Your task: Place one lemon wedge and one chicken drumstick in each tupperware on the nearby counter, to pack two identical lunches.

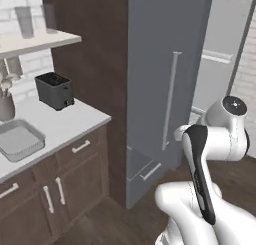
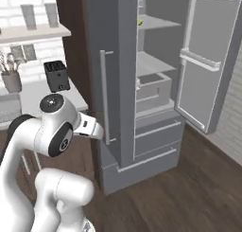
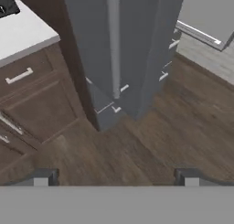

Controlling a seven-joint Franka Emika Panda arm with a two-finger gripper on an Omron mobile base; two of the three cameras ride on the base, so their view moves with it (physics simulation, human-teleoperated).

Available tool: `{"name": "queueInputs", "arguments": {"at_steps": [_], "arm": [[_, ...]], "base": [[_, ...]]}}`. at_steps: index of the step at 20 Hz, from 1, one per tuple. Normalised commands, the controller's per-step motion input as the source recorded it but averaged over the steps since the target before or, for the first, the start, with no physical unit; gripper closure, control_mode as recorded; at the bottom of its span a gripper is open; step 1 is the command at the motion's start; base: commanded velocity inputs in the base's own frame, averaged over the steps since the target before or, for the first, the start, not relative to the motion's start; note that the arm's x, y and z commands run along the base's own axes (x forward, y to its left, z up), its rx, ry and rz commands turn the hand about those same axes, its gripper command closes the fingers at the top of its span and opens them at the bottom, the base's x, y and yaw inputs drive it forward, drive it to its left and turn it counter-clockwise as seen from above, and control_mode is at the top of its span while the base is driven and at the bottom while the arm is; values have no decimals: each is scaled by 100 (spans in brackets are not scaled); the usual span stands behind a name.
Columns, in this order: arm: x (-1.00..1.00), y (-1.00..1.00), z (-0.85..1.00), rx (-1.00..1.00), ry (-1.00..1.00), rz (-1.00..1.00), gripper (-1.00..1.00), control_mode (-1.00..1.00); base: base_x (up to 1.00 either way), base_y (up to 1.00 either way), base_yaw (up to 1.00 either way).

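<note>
With its fingertips [image 3: 43, 177] spread wide apart and nothing between them, the gripper [image 3: 116, 177] hangs over the dark wood floor [image 3: 183, 127] before the grey fridge [image 3: 123, 45]. One grey tupperware [image 1: 19, 140] lies empty on the off-white counter [image 1: 65, 123], near the black toaster [image 1: 54, 90].

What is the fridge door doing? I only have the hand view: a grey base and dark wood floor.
Observer: In the right base view, the tall grey fridge has its right door swung wide open.
Operator: Any food inside?
Observer: A small yellow-green item sits on an upper shelf. It is too small to identify.
Operator: Tupperware?
Observer: In the left base view, one shallow grey rectangular tupperware lies on the off-white counter, and it looks empty.
</note>
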Motion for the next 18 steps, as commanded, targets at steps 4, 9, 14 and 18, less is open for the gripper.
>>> {"name": "queueInputs", "arguments": {"at_steps": [4, 9, 14, 18], "arm": [[0, 0, 0, 0, 0, 0, -100, 100], [0, 0, 0, 0, 0, 0, -100, 100], [0, 0, 0, 0, 0, 0, -100, 100], [0, 0, 0, 0, 0, 0, -100, 100]], "base": [[37, -100, -55], [42, -100, -52], [62, -91, -35], [64, -43, 4]]}}
